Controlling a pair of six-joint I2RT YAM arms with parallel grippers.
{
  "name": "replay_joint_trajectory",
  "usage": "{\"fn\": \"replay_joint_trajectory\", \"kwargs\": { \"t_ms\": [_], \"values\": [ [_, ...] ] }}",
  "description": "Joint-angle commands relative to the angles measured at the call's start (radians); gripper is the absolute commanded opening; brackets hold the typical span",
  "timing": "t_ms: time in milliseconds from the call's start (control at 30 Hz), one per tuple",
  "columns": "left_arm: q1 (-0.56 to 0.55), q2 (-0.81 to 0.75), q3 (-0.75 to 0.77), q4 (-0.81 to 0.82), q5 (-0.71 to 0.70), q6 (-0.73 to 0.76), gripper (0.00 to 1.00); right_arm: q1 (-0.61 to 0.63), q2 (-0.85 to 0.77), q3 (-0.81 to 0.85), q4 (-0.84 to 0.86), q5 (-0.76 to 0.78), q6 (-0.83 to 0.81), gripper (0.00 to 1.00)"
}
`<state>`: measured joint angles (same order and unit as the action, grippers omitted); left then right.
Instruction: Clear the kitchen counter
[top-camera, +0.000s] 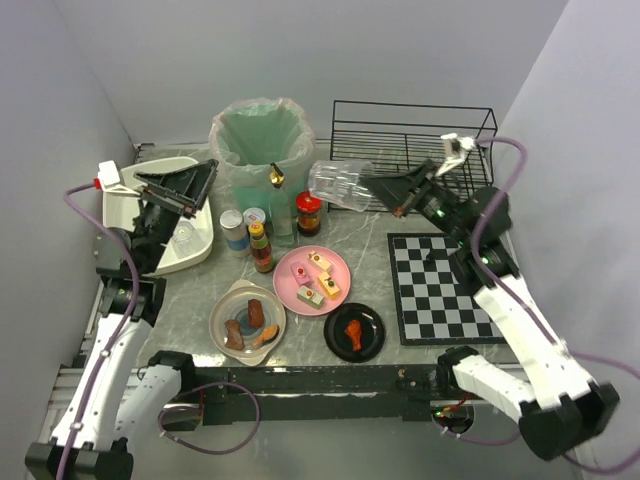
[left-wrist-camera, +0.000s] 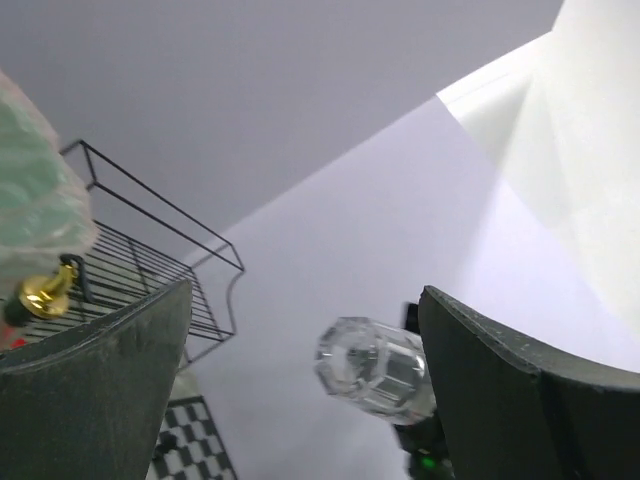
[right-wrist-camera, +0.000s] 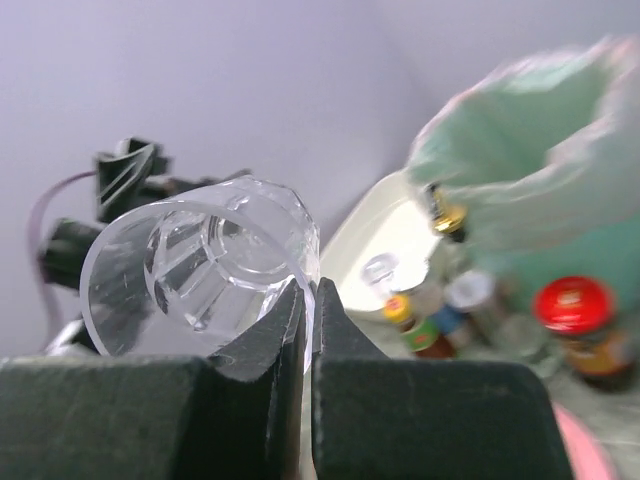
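Note:
My right gripper (top-camera: 373, 185) is shut on the rim of a clear faceted glass (top-camera: 340, 185), which it holds on its side in the air beside the bin, above the kitchen counter (top-camera: 380, 260). In the right wrist view the two fingertips (right-wrist-camera: 310, 290) pinch the wall of the glass (right-wrist-camera: 190, 260). My left gripper (top-camera: 208, 185) hangs open and empty over the white tub (top-camera: 190, 262), pointing right. Its wrist view shows the glass (left-wrist-camera: 375, 368) far off between the wide-spread fingers (left-wrist-camera: 100, 380).
On the counter stand a green-bagged bin (top-camera: 262, 140), a wire rack (top-camera: 415, 140), a checkered mat (top-camera: 440, 290), sauce bottles (top-camera: 260, 245), a red-lidded jar (top-camera: 308, 212), a pink plate (top-camera: 335, 262), a bowl of food (top-camera: 222, 312) and a black plate (top-camera: 372, 345). Another glass (top-camera: 185, 238) lies in the tub.

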<state>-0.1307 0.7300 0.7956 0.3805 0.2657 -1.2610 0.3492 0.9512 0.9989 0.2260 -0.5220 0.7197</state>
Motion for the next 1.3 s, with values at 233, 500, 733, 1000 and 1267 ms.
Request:
{"fn": "replay_joint_trajectory", "kwargs": {
  "t_ms": [233, 500, 733, 1000, 1267],
  "values": [
    [-0.288, 0.098, -0.044, 0.376, -0.046, -0.153, 0.99, 0.027, 0.167, 0.000, 0.385, -0.194, 0.270, 0.00],
    [-0.366, 0.177, -0.050, 0.419, -0.091, -0.127, 0.99, 0.034, 0.123, -0.002, 0.332, -0.184, 0.233, 0.00],
    [-0.446, 0.261, -0.016, 0.452, -0.112, -0.110, 0.99, 0.040, 0.124, 0.000, 0.343, -0.199, 0.245, 0.00],
    [-0.497, 0.327, -0.007, 0.497, -0.118, -0.113, 1.00, 0.042, 0.109, -0.009, 0.335, -0.202, 0.241, 0.00],
    [-0.511, 0.397, 0.004, 0.592, -0.076, -0.172, 0.99, 0.040, 0.113, -0.013, 0.345, -0.210, 0.251, 0.00]
  ]
}}
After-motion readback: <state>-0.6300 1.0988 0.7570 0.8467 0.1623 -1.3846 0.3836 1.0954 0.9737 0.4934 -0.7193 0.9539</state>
